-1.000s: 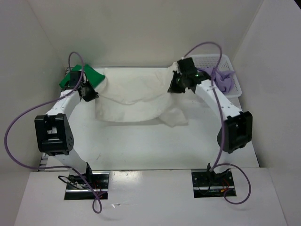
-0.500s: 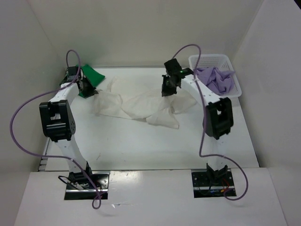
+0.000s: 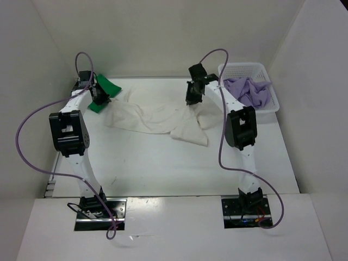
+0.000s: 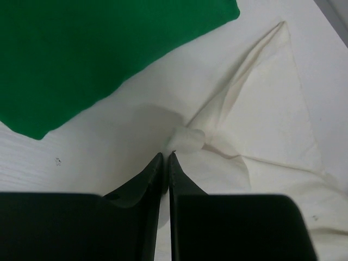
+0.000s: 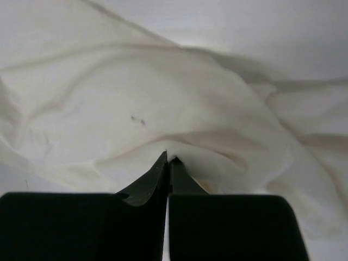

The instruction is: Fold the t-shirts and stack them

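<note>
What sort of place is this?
Likely a lab test booth, not a home: plain white walls box in a white table holding two bolted robot arms, a mesh basket and a cream shirt.

The bright green cloth t-shirt (image 4: pixel 98 49) at the far left corner of the white table (image 3: pixel 163 163) is matt, smooth and flat. The cream-white cloth t-shirt (image 5: pixel 163 103) along the far edge is thin, soft, matt fabric, creased and rumpled. The pale lavender cloth t-shirt (image 3: pixel 249 92) sits crumpled and matt in the white plastic mesh basket (image 3: pixel 242 69) at the far right corner. The table is smooth with a dull sheen. The left gripper (image 4: pixel 165 156) and right gripper (image 5: pixel 167 159) have matt black plastic-looking fingers.
</note>
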Robot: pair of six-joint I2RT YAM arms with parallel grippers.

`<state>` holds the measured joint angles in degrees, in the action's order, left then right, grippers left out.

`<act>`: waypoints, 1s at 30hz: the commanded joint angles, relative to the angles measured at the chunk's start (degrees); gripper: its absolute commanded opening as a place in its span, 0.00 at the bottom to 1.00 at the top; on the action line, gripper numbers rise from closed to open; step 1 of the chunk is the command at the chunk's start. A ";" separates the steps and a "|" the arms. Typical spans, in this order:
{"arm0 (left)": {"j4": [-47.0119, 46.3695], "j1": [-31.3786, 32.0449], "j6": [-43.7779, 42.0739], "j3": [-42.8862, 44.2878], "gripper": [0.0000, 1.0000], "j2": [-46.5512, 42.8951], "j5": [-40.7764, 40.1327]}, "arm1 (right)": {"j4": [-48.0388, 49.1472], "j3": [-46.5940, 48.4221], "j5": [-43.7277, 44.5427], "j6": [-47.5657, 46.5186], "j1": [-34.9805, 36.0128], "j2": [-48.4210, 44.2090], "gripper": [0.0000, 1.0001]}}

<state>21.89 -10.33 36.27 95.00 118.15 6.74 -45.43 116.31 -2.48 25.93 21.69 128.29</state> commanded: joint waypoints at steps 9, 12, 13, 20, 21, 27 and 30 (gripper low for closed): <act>-5.27 0.92 0.03 -3.14 0.02 -9.50 -0.68 | -4.43 11.07 0.72 -0.97 0.18 -3.35 0.00; -5.28 0.40 1.16 -9.64 0.02 -17.05 1.42 | 0.96 -4.58 0.11 -0.97 2.38 -21.90 0.00; -5.28 0.40 1.17 -10.96 0.02 -18.81 1.43 | -1.39 -6.34 0.11 -1.58 3.09 -28.73 0.00; -2.29 -2.67 2.31 -11.51 0.02 -29.64 3.36 | -7.74 -10.16 -1.29 -0.97 4.67 -47.50 0.00; -1.77 -2.68 2.31 -10.90 0.02 -29.64 3.36 | -8.27 -8.57 -2.08 -0.97 4.67 -47.52 0.00; -1.76 -3.30 2.31 -10.70 0.02 -30.87 2.75 | -7.66 -7.13 -1.39 -2.11 4.67 -46.73 0.00; -2.99 -3.30 1.70 -14.39 0.02 -28.07 2.22 | -2.40 -20.19 -5.76 -2.82 2.57 -43.75 0.00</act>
<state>20.34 -12.91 37.95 83.24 87.99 10.61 -49.98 105.43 -5.61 24.60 25.87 79.13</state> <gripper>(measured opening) 0.030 0.005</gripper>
